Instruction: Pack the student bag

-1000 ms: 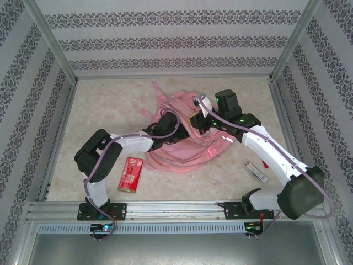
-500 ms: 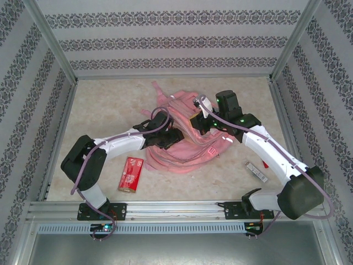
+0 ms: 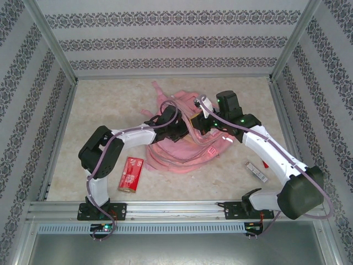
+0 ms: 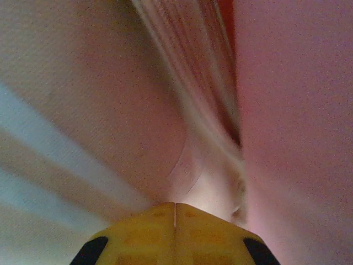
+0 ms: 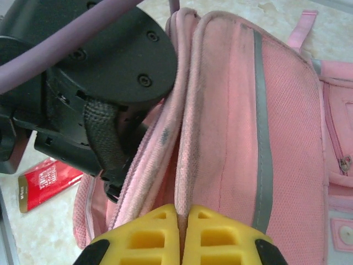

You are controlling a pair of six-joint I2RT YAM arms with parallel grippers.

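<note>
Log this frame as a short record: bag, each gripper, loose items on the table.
bag: pink student bag lying on the table, main opening held apart
left gripper: fingers together, pushed inside the bag
right gripper: shut on the rim of the bag's opening
loose items: red packet left of the bag; small grey bar to its right

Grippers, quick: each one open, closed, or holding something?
Left gripper: closed, nothing visible between its fingertips.
Right gripper: closed on the student bag rim.

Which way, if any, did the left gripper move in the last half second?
Yes: the left gripper went right and farther back from the red packet, deeper into the student bag.
</note>
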